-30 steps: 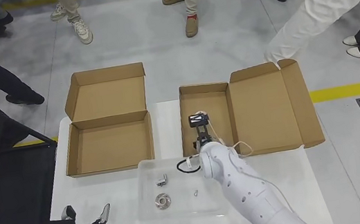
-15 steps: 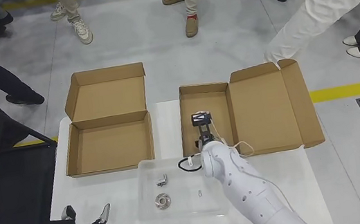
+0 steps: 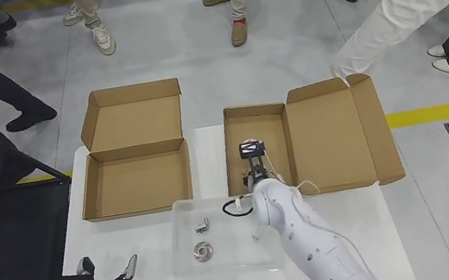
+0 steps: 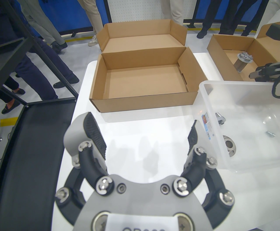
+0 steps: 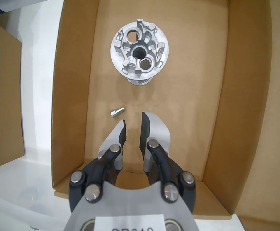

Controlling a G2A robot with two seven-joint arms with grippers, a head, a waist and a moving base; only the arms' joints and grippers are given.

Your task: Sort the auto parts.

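Poised with right tool [image 5: 133, 117] narrowly parted, empty, over the right cardboard box [image 5: 72, 87] beside a bolt [image 5: 117, 113] lying near the flanged hub [image 5: 140, 56], seemingly grouped there, and left tool [image 4: 142, 125] spread wide, idle over the counter [image 4: 85, 96].

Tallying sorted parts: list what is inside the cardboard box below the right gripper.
Inside the box: a large flanged metal part standing on its stem, and a small bolt lying beside it. The right gripper covers part of the floor beneath it.

Behind the plastic bin [image 3: 230, 263] to its left sits an open box [image 3: 136, 181]. Behind the bin to its right, another box [image 5: 196, 87] holds a hub [image 5: 139, 58] and a bolt [image 5: 117, 112]. Inside the bin lie a ring [image 4: 229, 145], a fitting [image 4: 220, 118] and a second bolt [image 4: 270, 133]
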